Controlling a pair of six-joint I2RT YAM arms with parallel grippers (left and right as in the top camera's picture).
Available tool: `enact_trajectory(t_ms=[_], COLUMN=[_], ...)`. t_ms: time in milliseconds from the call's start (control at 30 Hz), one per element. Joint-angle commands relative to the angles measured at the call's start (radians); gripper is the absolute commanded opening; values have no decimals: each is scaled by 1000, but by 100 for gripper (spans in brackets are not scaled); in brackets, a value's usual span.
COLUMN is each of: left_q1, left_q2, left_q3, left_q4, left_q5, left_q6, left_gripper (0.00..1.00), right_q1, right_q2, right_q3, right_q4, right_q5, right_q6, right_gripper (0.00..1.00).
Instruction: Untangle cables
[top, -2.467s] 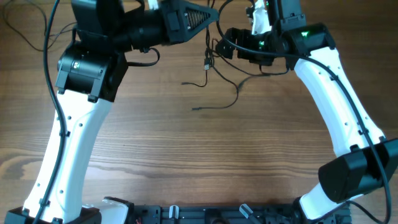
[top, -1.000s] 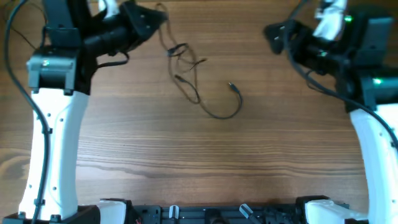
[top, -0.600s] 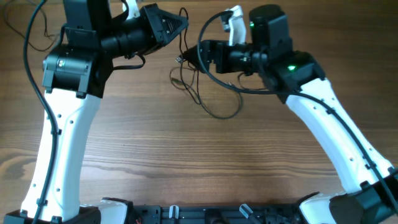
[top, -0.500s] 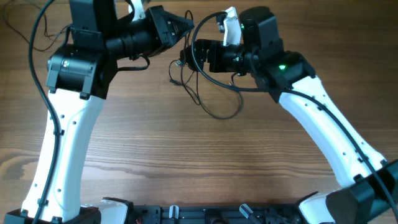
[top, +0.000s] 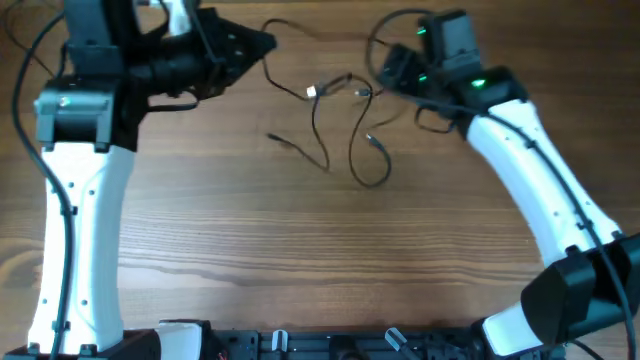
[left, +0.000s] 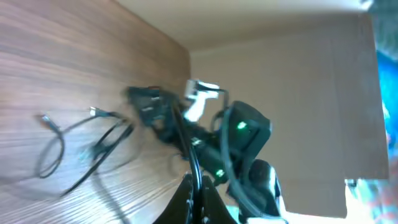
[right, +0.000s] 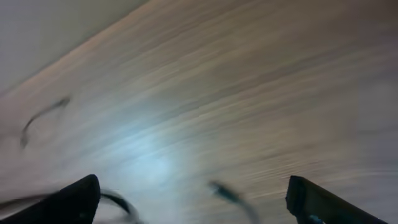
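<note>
The cables lie as loose thin black strands with small plug ends on the wooden table, at the centre back. My left gripper is to their upper left and is shut on one thin black strand, seen pinched between its fingers in the left wrist view. That strand runs towards the other cables. My right gripper is just right of the strands. The right wrist view is blurred; there my right gripper is open, with a blurred plug end between its fingers, untouched.
The table is brown wood. Thick black arm cables hang at the back left. Both white arms flank the strands. A beige wall rises beyond the table's far edge.
Both grippers have drawn apart, left going left, right going right. The right gripper, at the bundle before, is now beside it. The cables lie more spread out.
</note>
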Motion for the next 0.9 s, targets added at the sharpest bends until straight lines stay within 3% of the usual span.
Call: enact_trajectory(t_ms=[0,67,100,167,267,400,533,633,867], left_q1=[69,70,70,57,28,25,13,-3,-3], left_q2=[-28,-25,-25,-25,-25,-25,-25,-25,-25], left_q3=[6,6,6,6,6,6,6,6,6], left_q4=[-121,-196,-197,-161,42,143,233,243,243], left_q5=[-221,-445,-450,-383,-113,-94,-79,-79,-79], left_q6=[71,71,71,71,56,-72,-185,-203,-251], left_gripper=[4,4,4,4,4,4,4,4,4], right_q1=[-95,-129,-129,-129,-129,-99,30,151,201], right_q2=[-63,-175,-222,-312,-348,-301,-189,-79,19], right_q3=[7,51,65,71,70,32,14,14,14], right_q4=[-11,-7,-7,-3,-27,-100,-61,0,116], right_q5=[53,95,107,26,-348,-591,-591,-496,-514], right_q6=[17,-34,-34,-32,-177,-250,-228,-153,-25], right_gripper=[97,98,99,100,100,100,100,100,100])
